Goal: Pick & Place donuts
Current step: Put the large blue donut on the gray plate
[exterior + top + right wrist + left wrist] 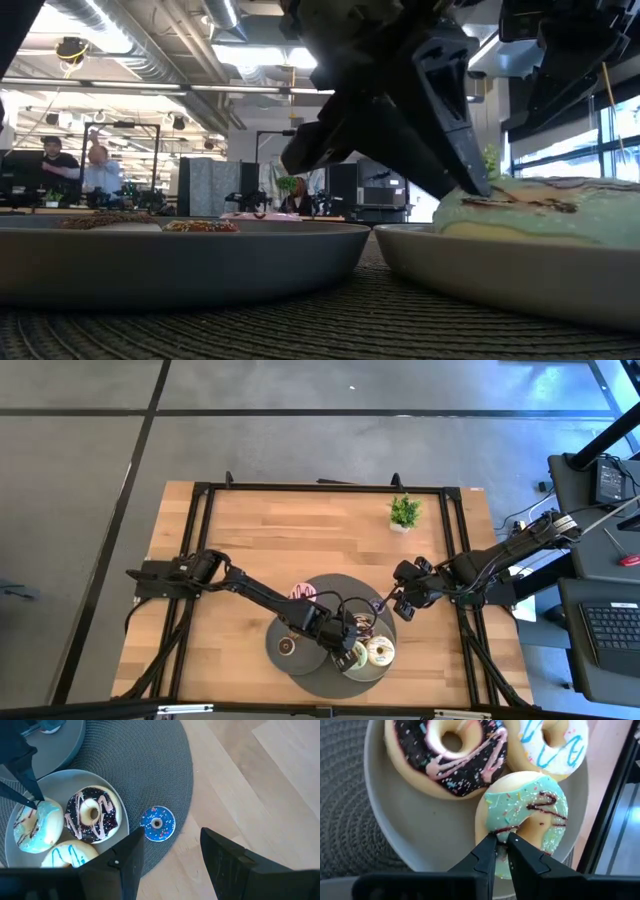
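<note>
Green donut [527, 817] near plate rim [577, 827]

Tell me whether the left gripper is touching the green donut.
Touching. The left wrist view shows the left gripper with both tips pressed into the green donut, jaws nearly shut on its rim.

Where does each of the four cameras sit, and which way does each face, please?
High: overhead, straight down on the table and both arms.
Low: tabletop level, facing the room; left gripper on the green donut.
Left wrist: down past its jaws at that donut.
Right wrist: past the open right gripper at the blue mini donut.
Both wrist views share the chocolate donut.
</note>
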Tool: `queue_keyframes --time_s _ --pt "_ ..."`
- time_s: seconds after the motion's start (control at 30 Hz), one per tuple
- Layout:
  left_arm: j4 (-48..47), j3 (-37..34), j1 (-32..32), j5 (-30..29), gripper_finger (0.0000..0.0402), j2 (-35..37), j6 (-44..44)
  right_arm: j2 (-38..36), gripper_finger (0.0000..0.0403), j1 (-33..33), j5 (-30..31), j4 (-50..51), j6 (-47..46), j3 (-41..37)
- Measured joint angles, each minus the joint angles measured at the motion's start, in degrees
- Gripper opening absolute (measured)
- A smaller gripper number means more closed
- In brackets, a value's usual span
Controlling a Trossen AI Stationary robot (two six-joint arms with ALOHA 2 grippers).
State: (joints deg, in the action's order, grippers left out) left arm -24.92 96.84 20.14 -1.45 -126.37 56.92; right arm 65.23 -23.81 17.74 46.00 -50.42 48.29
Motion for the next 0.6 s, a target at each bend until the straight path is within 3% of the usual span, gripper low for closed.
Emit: queue_keyframes --time_s 0.6 --pt "-1.0 0.0 0.0 -0.3 0.0142 0.2 5.4 0.0 0.0193 0.0 -0.4 0.0 1.5 0.0"
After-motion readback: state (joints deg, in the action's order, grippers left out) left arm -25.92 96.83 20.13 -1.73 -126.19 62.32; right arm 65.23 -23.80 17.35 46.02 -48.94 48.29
